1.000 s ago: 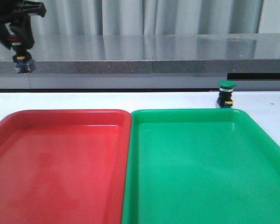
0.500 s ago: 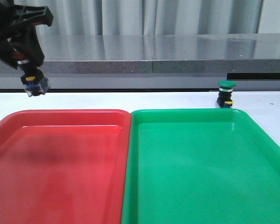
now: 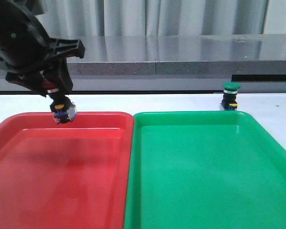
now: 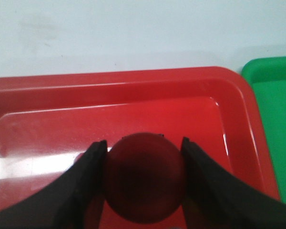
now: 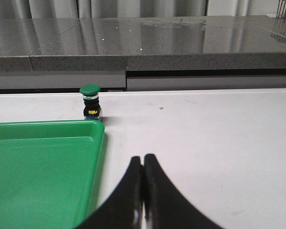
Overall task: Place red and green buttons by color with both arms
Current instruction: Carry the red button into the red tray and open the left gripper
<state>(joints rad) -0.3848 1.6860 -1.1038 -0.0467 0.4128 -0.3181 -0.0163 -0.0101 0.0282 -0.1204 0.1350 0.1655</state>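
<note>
White table [image 3: 271,107] bears green button [image 3: 230,96] beside green tray [image 3: 257,143].

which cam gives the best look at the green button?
Right wrist view: the green button stands whole and unblocked on the table, just beyond the green tray. Front view shows it smaller, behind the tray's far rim. Left wrist view misses it.

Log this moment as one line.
left gripper: shut on red button, above red tray | right gripper: shut, empty | green button: on table
</note>
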